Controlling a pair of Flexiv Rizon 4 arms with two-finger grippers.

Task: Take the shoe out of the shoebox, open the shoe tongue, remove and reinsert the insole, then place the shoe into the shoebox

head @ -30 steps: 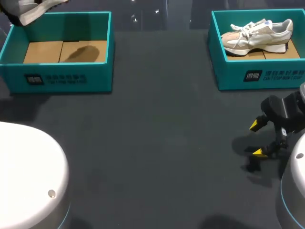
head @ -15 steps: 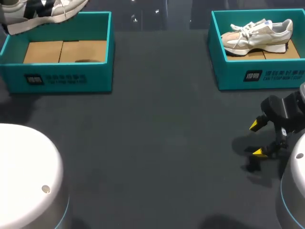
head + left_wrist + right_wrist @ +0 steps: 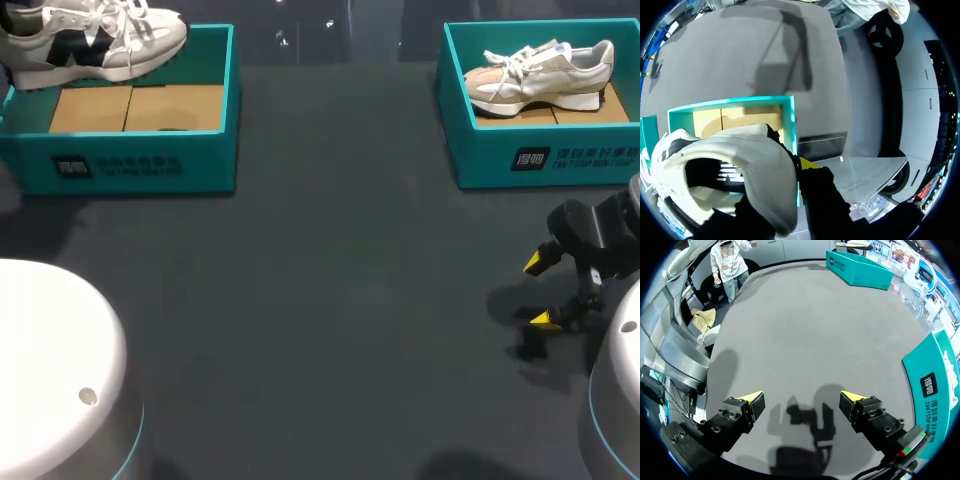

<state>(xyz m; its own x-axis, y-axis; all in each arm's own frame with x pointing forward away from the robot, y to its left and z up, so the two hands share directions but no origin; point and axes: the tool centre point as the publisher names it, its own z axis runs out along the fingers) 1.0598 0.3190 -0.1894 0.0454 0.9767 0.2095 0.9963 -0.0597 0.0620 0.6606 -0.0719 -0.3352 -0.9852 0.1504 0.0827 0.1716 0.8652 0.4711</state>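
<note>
A white and black shoe (image 3: 90,40) hangs over the far left corner of the left teal shoebox (image 3: 130,165), whose cardboard floor is bare. In the left wrist view my left gripper (image 3: 790,175) is shut on the heel collar of this shoe (image 3: 735,160), one yellow fingertip (image 3: 807,164) outside the heel, with the box (image 3: 792,125) below. A beige and white shoe (image 3: 540,72) lies in the right teal shoebox (image 3: 540,160). My right gripper (image 3: 545,292) stands open low over the table in front of that box, with nothing between its fingers (image 3: 803,399).
The dark table mat (image 3: 330,280) stretches between the two boxes. My arms' white bases sit at the near left (image 3: 55,370) and near right (image 3: 615,400) corners. The right shoebox wall (image 3: 932,385) is close beside my right gripper.
The white and black shoe has swung to the right and come further into the head view above the left box's far corner. The right arm has kept still.
</note>
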